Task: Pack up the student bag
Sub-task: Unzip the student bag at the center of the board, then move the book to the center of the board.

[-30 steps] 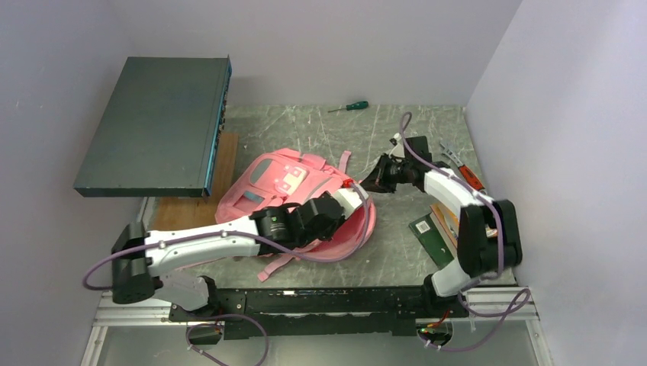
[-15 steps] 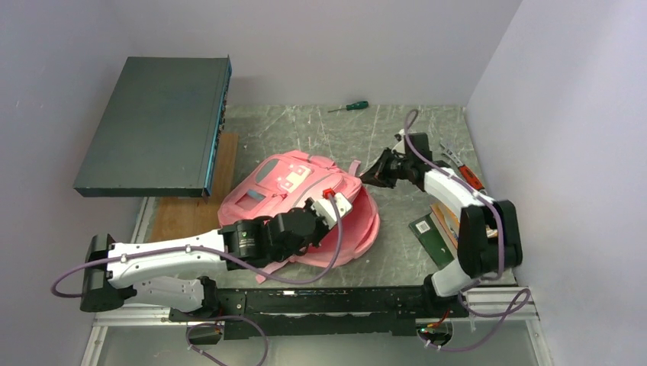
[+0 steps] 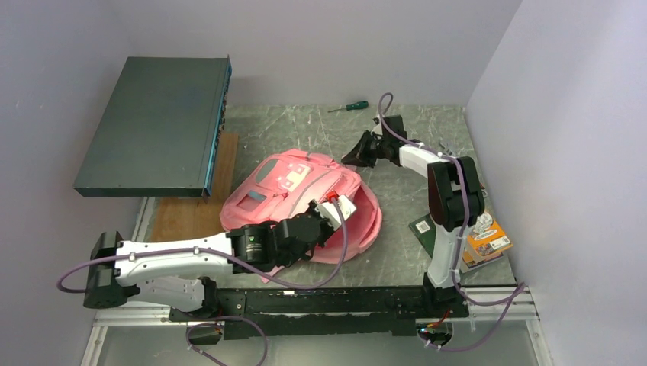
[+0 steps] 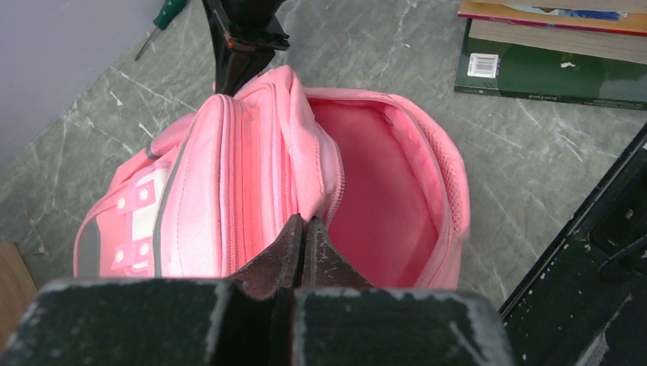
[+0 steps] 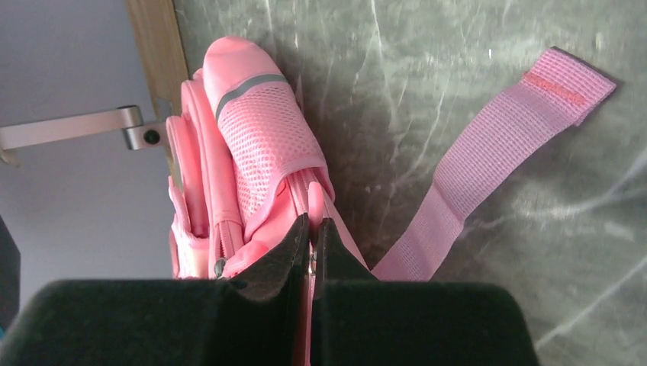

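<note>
My left claw [image 4: 301,230], the nearest thing here, is pressed fully together on the zip edge at the near lip of the student bag [image 3: 286,187], pinching the pink fabric there. The bag lies on the green marbled table [image 3: 397,198], left of centre, with its front pockets turned up and to the left. Its main compartment [image 4: 381,191] gapes toward the right, and inside it I can see only pink lining. A white label patch [image 3: 294,177] sits on the front, but I cannot read any writing on it. At the near right lies a stack of books: a green book [image 4: 549,72] with a white barcode sticker [image 4: 482,65] whose digits are too small to make out, and an orange-covered book [image 3: 488,238] beside it. Farther back, my right claw [image 5: 313,229] is clamped narrow on a fold of fabric at the bag's far end, just beside the mesh side pocket [image 5: 267,145], with a pink strap [image 5: 488,152] trailing loose over the table. A green-handled screwdriver [image 3: 349,107] lies at the far edge.
</note>
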Robot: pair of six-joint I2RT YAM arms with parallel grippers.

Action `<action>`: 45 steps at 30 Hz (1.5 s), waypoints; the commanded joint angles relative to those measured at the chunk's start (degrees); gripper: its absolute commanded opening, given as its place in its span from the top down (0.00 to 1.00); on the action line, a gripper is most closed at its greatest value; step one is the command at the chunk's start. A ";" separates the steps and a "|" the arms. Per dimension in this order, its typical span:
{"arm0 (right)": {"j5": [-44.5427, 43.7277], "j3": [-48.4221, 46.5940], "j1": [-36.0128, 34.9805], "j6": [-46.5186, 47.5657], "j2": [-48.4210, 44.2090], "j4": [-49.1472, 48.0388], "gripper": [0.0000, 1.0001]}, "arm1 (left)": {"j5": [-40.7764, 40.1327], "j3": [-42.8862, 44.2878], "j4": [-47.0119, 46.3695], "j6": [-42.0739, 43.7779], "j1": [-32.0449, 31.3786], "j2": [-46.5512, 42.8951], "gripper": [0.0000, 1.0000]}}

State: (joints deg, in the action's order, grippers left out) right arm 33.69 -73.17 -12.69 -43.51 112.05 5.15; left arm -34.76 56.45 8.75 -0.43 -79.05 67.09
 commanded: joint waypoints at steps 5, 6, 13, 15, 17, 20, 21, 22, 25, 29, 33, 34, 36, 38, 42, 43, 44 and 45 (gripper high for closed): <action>-16.89 -11.58 2.06 19.28 -5.03 26.22 0.45 | 9.12 8.11 2.01 -14.05 7.50 9.39 1.00; -22.02 -10.96 2.16 21.47 -8.11 29.36 0.35 | 11.37 8.46 2.39 -15.07 8.63 10.82 1.00; -42.05 6.21 14.16 18.65 -32.37 33.96 0.01 | 30.55 7.42 -2.20 -18.43 16.46 15.96 1.00; -40.83 11.98 21.57 14.42 -38.26 32.83 0.00 | 34.79 9.11 -0.29 -19.05 18.09 17.83 1.00; -35.71 17.77 29.46 11.37 -43.03 30.36 0.00 | 40.12 11.50 2.52 -20.97 19.64 19.48 0.94; -32.80 23.35 38.15 11.23 -47.09 28.37 0.00 | 48.99 13.41 5.72 -22.75 21.48 20.64 0.66; -34.48 24.05 39.23 11.96 -47.39 28.61 0.00 | 50.36 13.86 6.39 -22.59 21.55 20.54 0.59; -37.72 24.22 39.77 12.14 -47.44 29.36 0.00 | 51.23 14.36 7.37 -22.38 21.56 20.35 0.54; -49.34 24.12 41.49 6.92 -47.58 33.47 0.00 | 52.76 16.26 8.95 -22.87 21.94 19.48 0.28; -46.91 29.26 53.70 3.33 -50.75 30.10 0.00 | 55.86 17.90 8.72 -22.17 22.09 18.44 0.08; -48.05 30.61 58.29 0.98 -52.94 29.32 0.00 | 57.83 16.92 8.83 -21.20 22.07 17.16 0.07; -50.32 31.48 58.80 0.33 -54.40 29.00 0.00 | 58.18 16.47 8.80 -20.98 22.09 16.85 0.07; -51.52 34.26 59.36 -0.37 -56.63 27.14 0.00 | 58.19 15.37 8.59 -20.89 22.06 15.94 0.06; -49.34 37.90 60.13 0.14 -58.14 24.41 0.00 | 58.27 14.43 8.22 -20.84 22.06 14.93 0.06; -40.87 42.43 60.31 4.40 -60.28 18.97 0.00 | 58.61 12.88 7.94 -20.68 22.07 13.68 0.06; -38.75 43.37 60.32 5.79 -60.88 17.77 0.00 | 58.52 12.66 8.02 -20.55 22.08 13.46 0.06; -37.13 44.21 60.32 7.28 -61.28 16.79 0.00 | 58.39 12.38 7.99 -20.38 22.09 13.24 0.06; -35.54 45.12 60.26 8.50 -61.69 15.87 0.00 | 58.28 12.19 7.88 -20.26 22.05 13.04 0.06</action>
State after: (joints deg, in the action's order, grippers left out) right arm -9.76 -30.35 47.44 -39.83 52.40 28.53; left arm 22.28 69.36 18.22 -21.91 -57.08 82.61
